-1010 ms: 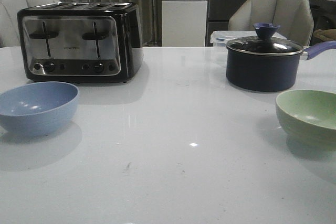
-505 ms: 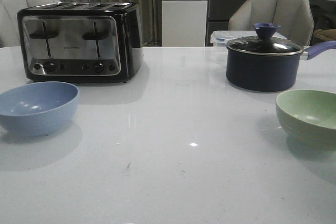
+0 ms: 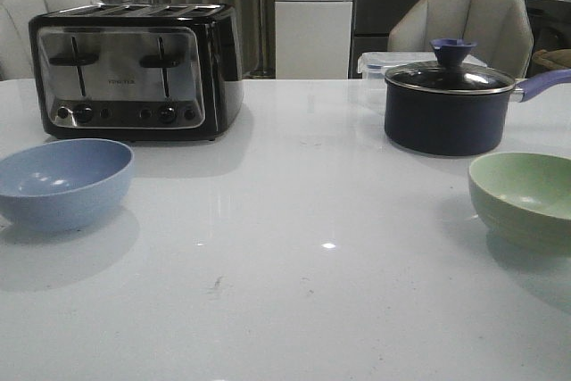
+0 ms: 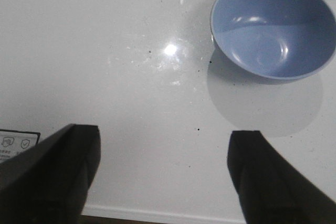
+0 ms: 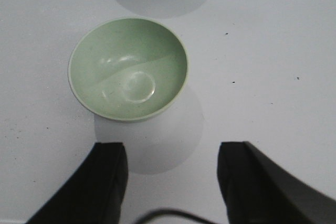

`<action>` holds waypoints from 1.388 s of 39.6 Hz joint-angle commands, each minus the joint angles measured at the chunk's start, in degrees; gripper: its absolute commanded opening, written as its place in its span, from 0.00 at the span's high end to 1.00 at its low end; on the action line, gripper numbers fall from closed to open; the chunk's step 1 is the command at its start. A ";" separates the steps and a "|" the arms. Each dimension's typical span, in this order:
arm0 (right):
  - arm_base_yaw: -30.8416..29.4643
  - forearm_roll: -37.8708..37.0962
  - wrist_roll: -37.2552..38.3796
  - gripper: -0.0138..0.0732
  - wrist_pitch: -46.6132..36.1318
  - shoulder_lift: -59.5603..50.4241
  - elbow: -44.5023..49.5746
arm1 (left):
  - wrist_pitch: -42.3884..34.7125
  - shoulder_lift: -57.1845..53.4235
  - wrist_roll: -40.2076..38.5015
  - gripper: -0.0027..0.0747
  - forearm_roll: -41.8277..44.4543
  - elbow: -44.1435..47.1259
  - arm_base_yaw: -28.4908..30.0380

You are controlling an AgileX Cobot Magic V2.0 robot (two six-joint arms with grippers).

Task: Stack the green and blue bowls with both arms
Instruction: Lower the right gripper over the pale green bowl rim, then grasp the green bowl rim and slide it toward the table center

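Observation:
The light blue bowl [image 3: 64, 181] sits upright and empty at the left of the white table; it also shows in the left wrist view [image 4: 273, 25]. The pale green bowl [image 3: 526, 195] sits upright and empty at the right edge of the front view; it also shows in the right wrist view [image 5: 128, 68]. My left gripper [image 4: 164, 150] is open and empty above bare table, short of the blue bowl. My right gripper [image 5: 172, 167] is open and empty above the table, just short of the green bowl. Neither arm shows in the front view.
A black and chrome toaster [image 3: 134, 69] stands behind the blue bowl. A dark navy lidded saucepan [image 3: 451, 104] with a purple handle stands behind the green bowl. A clear box [image 3: 379, 64] sits behind the pan. Chairs stand beyond the table's far edge.

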 commanded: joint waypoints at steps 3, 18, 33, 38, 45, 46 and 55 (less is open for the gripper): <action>-0.32 -0.81 -0.09 0.27 -3.34 2.33 -2.20 | -5.50 0.50 -0.12 0.24 -1.81 -1.71 -0.19; -9.56 2.46 1.12 0.29 0.55 19.63 -11.15 | -7.04 0.50 4.40 0.24 -2.33 -1.71 -11.89; -10.72 15.78 -12.57 0.31 5.68 40.82 -23.22 | -7.63 0.63 4.40 0.24 -1.20 -1.71 -16.11; -10.72 15.78 -13.10 0.31 3.64 45.93 -25.51 | -7.63 0.63 4.40 0.24 -1.20 -1.71 -16.11; -10.72 15.72 -13.10 0.31 0.32 52.01 -27.80 | -7.63 0.63 4.40 0.24 -1.20 -1.71 -16.11; -10.72 15.72 -13.10 0.31 0.19 52.72 -28.16 | -7.63 0.63 4.40 0.24 -1.20 -1.71 -16.11; -10.60 15.72 -13.82 0.38 -0.28 58.01 -30.32 | -7.69 0.63 4.40 0.24 -1.20 -1.71 -16.11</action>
